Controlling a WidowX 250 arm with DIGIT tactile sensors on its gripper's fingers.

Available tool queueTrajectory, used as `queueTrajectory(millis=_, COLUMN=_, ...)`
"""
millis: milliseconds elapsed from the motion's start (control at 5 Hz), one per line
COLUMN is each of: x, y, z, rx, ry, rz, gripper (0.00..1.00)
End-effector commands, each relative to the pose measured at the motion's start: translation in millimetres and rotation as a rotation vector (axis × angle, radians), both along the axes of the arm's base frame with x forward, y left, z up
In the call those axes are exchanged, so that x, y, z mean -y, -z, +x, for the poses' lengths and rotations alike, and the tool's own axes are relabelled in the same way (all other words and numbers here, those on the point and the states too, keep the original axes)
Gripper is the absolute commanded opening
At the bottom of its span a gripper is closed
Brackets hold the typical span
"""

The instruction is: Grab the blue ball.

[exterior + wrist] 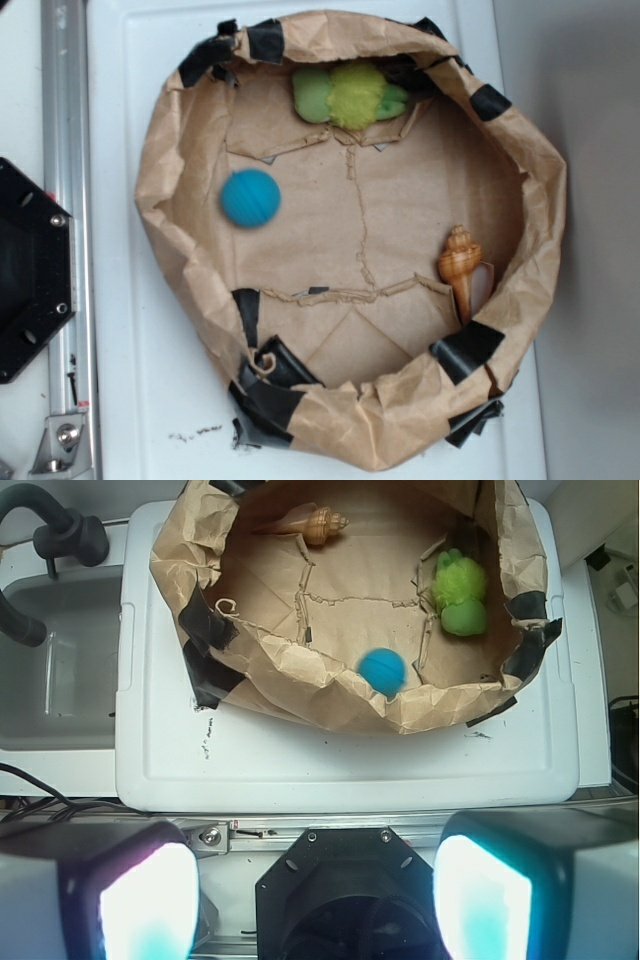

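The blue ball (250,197) lies on the floor of a crumpled brown paper bag (175,250), near its left wall in the exterior view. From the wrist camera the blue ball (382,669) sits just behind the paper bag's (300,675) near rim. My gripper (315,900) hangs high above the robot base, well short of the bag, open with nothing between its two bright fingertips (145,905). The arm itself does not show in the exterior view.
A yellow-green plush toy (348,95) rests at the bag's far wall, and a tan seashell (460,262) at its right. The bag sits on a white lid (130,400). A black hexagonal base (30,270) and metal rail (65,150) lie left. A grey sink (55,670) adjoins.
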State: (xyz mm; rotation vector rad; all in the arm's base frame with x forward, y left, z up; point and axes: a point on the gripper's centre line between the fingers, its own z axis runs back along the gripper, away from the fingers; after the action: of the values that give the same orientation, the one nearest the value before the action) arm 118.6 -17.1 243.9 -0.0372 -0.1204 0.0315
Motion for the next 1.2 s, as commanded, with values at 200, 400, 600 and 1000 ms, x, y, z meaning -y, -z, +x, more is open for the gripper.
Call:
queueTrajectory(millis=200, x=-19, y=8, z=50, rx=0.062, ry=0.028, rz=0.003, gripper=1.00)
queueTrajectory(millis=400, x=-21, y=24, z=85, rx=0.051, ry=0.036, rz=0.013, gripper=1.00)
queueTrajectory(millis=600, x=-16, y=67, z=109, rx=0.058, ry=0.071, rz=0.071, gripper=1.00)
queueTrajectory(millis=1000, x=-16, y=67, z=109, rx=0.058, ry=0.071, rz=0.071, gripper=1.00)
